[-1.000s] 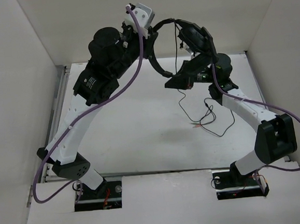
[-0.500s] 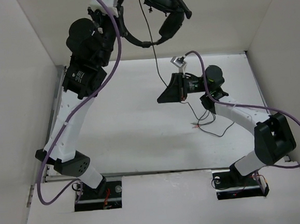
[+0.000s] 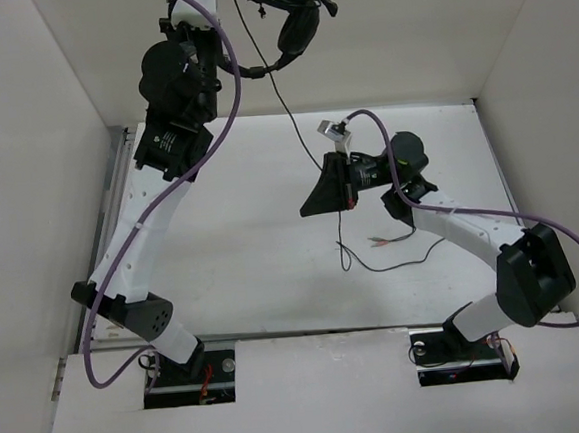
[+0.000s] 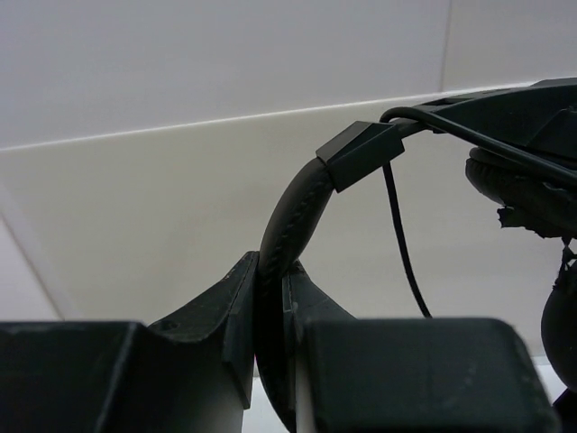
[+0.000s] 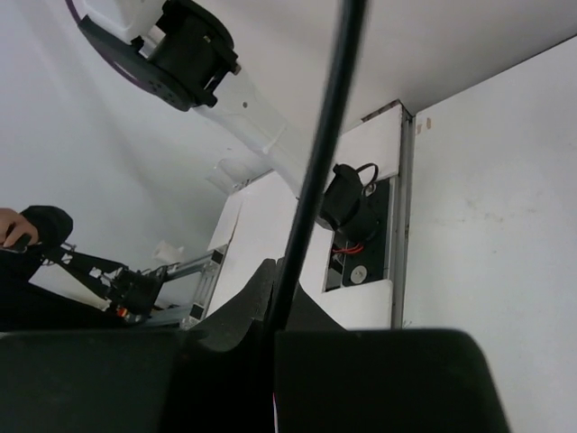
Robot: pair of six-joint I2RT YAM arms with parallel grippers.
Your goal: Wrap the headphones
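Pinching headband (image 4: 290,216) of headphones (image 3: 293,26) between your left gripper (image 4: 270,275) fingers, high above table (image 3: 231,241); your right gripper (image 5: 270,302) fingers clamping dangling cord (image 5: 326,126).

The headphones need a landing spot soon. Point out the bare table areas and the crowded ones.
Bare: the table centre-left, between the left arm and the hanging cord; also the far right corner beyond the right arm. Crowded: right of centre, where the right end effector pinches the cord and its plugs lie loose.
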